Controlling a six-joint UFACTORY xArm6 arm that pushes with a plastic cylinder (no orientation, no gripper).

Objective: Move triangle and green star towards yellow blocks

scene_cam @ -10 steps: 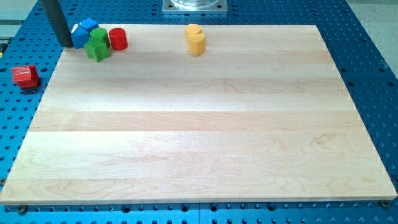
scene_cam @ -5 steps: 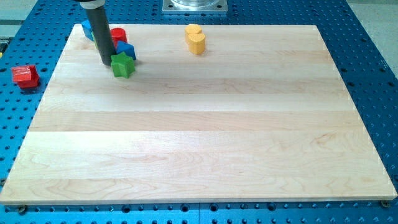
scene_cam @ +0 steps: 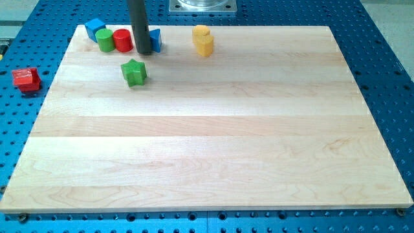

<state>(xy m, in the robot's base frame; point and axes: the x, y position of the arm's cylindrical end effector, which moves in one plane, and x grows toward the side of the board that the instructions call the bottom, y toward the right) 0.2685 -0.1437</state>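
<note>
My tip point(scene_cam: 142, 52) stands near the board's top edge, touching the left side of a blue triangle point(scene_cam: 155, 41) that the rod partly hides. The green star point(scene_cam: 134, 72) lies on the board just below and slightly left of the tip, apart from it. The yellow blocks point(scene_cam: 203, 41) sit stacked close together to the right of the triangle, a short gap away, near the top edge.
A red cylinder point(scene_cam: 122, 40), a green cylinder point(scene_cam: 105, 39) and a blue cube point(scene_cam: 95, 29) sit in a row left of the rod. A red block point(scene_cam: 26, 79) lies off the wooden board point(scene_cam: 213, 142) on the blue perforated table at the view's left.
The rod has moved right along the top edge, pushing the blue triangle right toward the yellow blocks. The green star has shifted slightly right and down and now sits apart from the rod.
</note>
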